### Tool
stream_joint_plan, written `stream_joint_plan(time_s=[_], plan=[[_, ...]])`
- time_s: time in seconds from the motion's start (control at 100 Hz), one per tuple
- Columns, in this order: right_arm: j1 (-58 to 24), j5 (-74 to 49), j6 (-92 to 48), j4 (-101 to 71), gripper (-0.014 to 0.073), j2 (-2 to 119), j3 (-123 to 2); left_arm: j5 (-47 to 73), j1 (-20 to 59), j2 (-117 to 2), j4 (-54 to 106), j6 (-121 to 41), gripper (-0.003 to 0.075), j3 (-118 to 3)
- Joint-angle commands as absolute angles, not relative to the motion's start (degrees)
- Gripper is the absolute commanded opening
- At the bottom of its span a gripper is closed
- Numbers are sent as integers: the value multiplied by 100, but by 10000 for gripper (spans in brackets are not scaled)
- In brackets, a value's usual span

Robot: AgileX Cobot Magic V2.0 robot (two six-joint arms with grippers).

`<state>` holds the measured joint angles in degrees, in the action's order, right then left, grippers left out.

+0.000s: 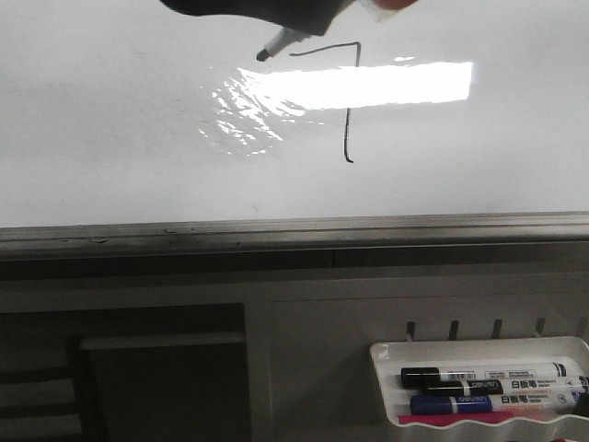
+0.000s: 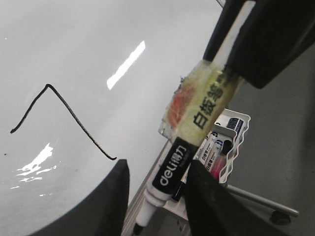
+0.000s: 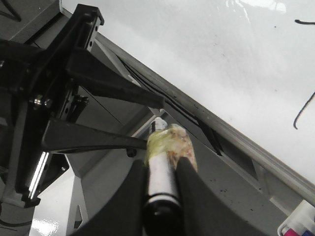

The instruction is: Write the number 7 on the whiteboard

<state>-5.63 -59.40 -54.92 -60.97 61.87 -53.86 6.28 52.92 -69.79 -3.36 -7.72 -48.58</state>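
Two grippers share the marker (image 2: pixel 204 105): right gripper (image 3: pixel 162 166) pinches its taped barrel, left gripper (image 2: pixel 157 169) jaws spread around it, probably a handover. Number 7 (image 1: pixel 348 101) looks complete on whiteboard (image 1: pixel 110 138).

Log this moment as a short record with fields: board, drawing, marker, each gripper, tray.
board: whiteboard, glossy, with a glare patch across the middle
drawing: number 7, black; bar, stem and end hook all drawn
marker: taped marker, tip left of the bar's start; contact with the board unclear
right gripper: shut on the taped marker's rear
left gripper: jaws apart, the marker's tip end between them
tray: white tray below the board, holding spare markers
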Motion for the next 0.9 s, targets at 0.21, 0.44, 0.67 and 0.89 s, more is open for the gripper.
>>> stream_joint_plan(time_s=[0.21,0.44,0.67,0.89], plan=[[-541,-6219,-5506,-6450,-54,6114,-5569,208,5368,-6867,-465,-748,237,-5078],[-551,-6429,-5506,-6450,-54,6114,-5569,234,5546,-6867,-713,-757,237,-5078],[-551,-6475,-5506,-6450,-54,6114,-5569,459,5546,-6867,-713,-757,215,-5078],[-551,-6530,-5506,-6487,-55,6114,-5569,512,5546,-6867,-732,-757,4,-5078]])
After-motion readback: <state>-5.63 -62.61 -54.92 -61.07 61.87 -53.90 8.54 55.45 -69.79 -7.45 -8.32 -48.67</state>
